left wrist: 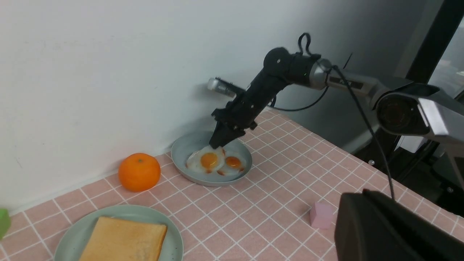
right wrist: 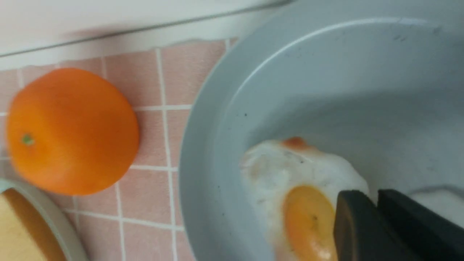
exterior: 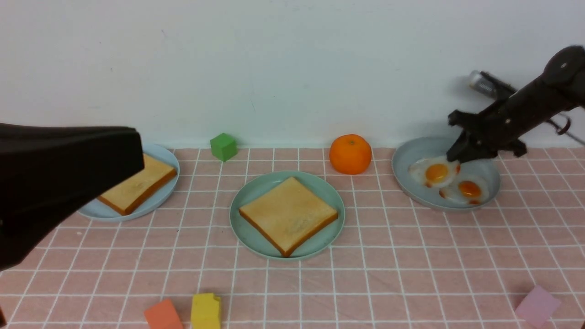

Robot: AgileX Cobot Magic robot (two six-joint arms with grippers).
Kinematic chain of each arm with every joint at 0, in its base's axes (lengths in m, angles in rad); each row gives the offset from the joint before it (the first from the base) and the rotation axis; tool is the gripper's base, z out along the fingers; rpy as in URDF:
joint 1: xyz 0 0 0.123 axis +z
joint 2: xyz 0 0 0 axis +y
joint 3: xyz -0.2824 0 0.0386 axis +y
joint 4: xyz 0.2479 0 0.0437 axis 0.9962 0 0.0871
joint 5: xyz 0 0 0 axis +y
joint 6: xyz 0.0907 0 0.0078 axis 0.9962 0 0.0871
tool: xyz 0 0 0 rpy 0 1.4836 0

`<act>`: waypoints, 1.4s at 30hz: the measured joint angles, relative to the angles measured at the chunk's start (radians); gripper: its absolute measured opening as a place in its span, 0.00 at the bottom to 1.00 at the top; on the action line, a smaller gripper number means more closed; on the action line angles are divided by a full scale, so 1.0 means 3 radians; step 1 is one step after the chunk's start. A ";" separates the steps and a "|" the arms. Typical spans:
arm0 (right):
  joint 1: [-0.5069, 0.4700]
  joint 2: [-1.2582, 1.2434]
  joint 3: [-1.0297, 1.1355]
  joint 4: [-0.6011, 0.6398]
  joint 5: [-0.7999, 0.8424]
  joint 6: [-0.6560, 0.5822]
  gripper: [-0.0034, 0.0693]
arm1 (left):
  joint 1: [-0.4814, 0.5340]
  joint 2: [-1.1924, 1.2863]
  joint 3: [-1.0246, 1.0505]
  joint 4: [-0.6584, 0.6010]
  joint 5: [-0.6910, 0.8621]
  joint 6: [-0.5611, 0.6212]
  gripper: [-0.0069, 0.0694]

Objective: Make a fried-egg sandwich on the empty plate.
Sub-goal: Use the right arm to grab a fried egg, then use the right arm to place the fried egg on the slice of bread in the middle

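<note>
The mint-green plate (exterior: 260, 185) lies at the table's centre with one toast slice (exterior: 288, 214) on it; both also show in the left wrist view, plate (left wrist: 87, 226) and toast (left wrist: 123, 241). A second toast slice (exterior: 141, 185) lies on the light blue plate (exterior: 155, 205) at the left. Two fried eggs, left (exterior: 434, 172) and right (exterior: 468, 188), lie in the grey-blue plate (exterior: 416, 151) at the back right. My right gripper (exterior: 453, 157) is down in that plate, its jaws pinched on the far edge of the left egg (right wrist: 290, 181). My left gripper (exterior: 137, 151) is shut and empty, raised near the left plate.
An orange (exterior: 350, 154) sits between the centre and right plates by the wall. A green cube (exterior: 223, 146) is at the back. An orange block (exterior: 162, 315) and a yellow block (exterior: 205, 310) lie at the front edge, a pink block (exterior: 538, 305) at the front right.
</note>
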 joint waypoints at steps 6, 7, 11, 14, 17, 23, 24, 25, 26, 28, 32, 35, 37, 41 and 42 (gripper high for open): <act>-0.0074 -0.0391 0.0000 -0.0065 0.0327 -0.0117 0.15 | 0.0000 0.0000 0.0000 0.0191 0.0205 0.0000 0.07; -0.0074 -0.0418 0.0000 -0.0067 0.0336 -0.0123 0.15 | 0.0000 0.0000 0.0000 0.0191 0.0220 0.0000 0.07; 0.0019 -0.0740 0.0170 0.0105 0.0391 -0.0212 0.14 | 0.0000 0.0000 0.0000 0.0381 0.0540 -0.0024 0.07; 0.0227 -0.1040 0.0466 0.0368 0.0391 -0.0395 0.14 | 0.0000 0.0000 0.0000 0.0472 0.0661 -0.0186 0.07; 0.0552 -0.1273 0.0894 0.0692 0.0391 -0.0613 0.14 | 0.0000 0.0000 0.0000 0.0677 0.0725 -0.0465 0.07; 0.1187 -0.1226 0.1512 0.1056 -0.0061 -0.0887 0.14 | 0.0000 0.0000 0.0000 0.1230 0.0730 -0.1063 0.07; 0.1236 -0.1190 0.1528 0.1094 -0.0125 -0.0906 0.14 | 0.0000 0.0000 0.0000 0.1256 0.0730 -0.1096 0.07; 0.1287 -0.1131 0.1543 0.1154 -0.0235 -0.0946 0.14 | 0.0000 0.0000 0.0000 0.1291 0.0730 -0.1152 0.07; 0.1328 -0.1063 0.1551 0.1227 -0.0363 -0.0998 0.14 | 0.0000 0.0000 0.0000 0.1299 0.0730 -0.1169 0.07; 0.1374 -0.0958 0.1555 0.1415 -0.0536 -0.1082 0.14 | 0.0000 0.0000 0.0000 0.1316 0.0730 -0.1185 0.07; 0.1370 -0.0773 0.1552 0.1855 -0.0679 -0.1224 0.14 | 0.0000 0.0000 0.0000 0.1326 0.0730 -0.1190 0.07; 0.1370 -0.0616 0.1510 0.2133 -0.0684 -0.1331 0.14 | 0.0000 0.0000 0.0000 0.1326 0.0730 -0.1193 0.08; 0.1372 -0.0544 0.1492 0.2215 -0.0686 -0.1364 0.14 | 0.0000 0.0000 0.0000 0.1326 0.0733 -0.1193 0.08; 0.1366 -0.0486 0.1492 0.2225 -0.0762 -0.1382 0.14 | 0.0000 0.0000 0.0000 0.1326 0.0762 -0.1193 0.08; 0.1366 -0.0479 0.1492 0.2215 -0.0785 -0.1382 0.14 | 0.0000 0.0000 0.0000 0.1326 0.0786 -0.1193 0.08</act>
